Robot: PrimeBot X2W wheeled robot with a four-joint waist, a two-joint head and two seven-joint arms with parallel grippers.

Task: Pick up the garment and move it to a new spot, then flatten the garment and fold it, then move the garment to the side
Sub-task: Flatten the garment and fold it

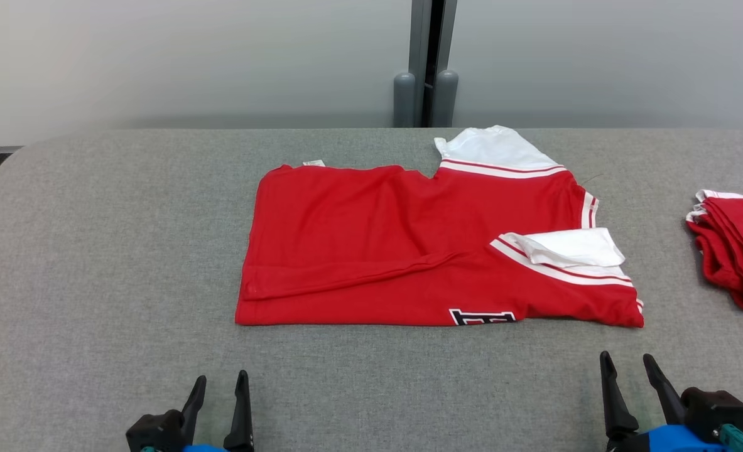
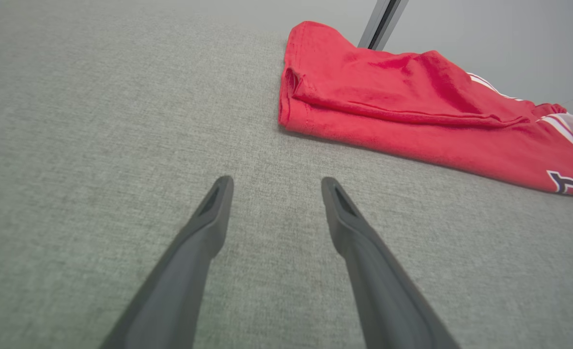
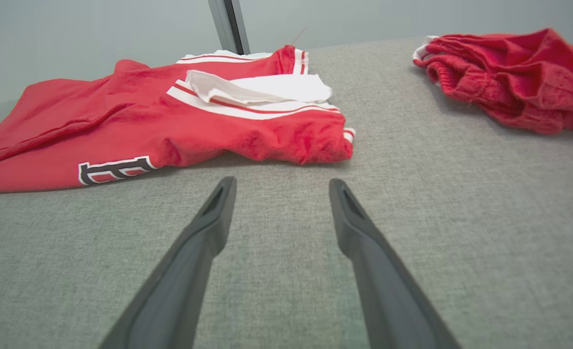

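Garment [image 1: 371,251]: a red shirt with white sleeves and striped trim. It lay flat and folded on the grey table [image 1: 95,263], at the middle of the head view and a shade toward 1 o'clock. A long crease ran across its left half. One white sleeve [image 1: 493,147] stuck out at the cloth's 1 o'clock corner. The other sleeve [image 1: 572,247] lay turned back on top at its 3 o'clock side. A black-and-white letter mark [image 1: 481,317] was cut off by the near edge, toward 5 o'clock.

Left gripper [image 1: 222,376]: at 7 o'clock of the head view, over bare table. Fingers were spread apart and held nothing. It sat short of the garment's near-left corner and was not touching it.

Right gripper [image 1: 627,356]: at 5 o'clock, fingers likewise spread and empty. It was just short of the garment's near-right corner, with grey cloth showing between.

Red pile [image 1: 738,245]: more red cloth with white trim, bunched at 3 o'clock on the table's right edge, well apart from the garment.

Grey post [image 1: 426,63]: at 12 o'clock behind the table, against a pale wall [image 1: 157,56].
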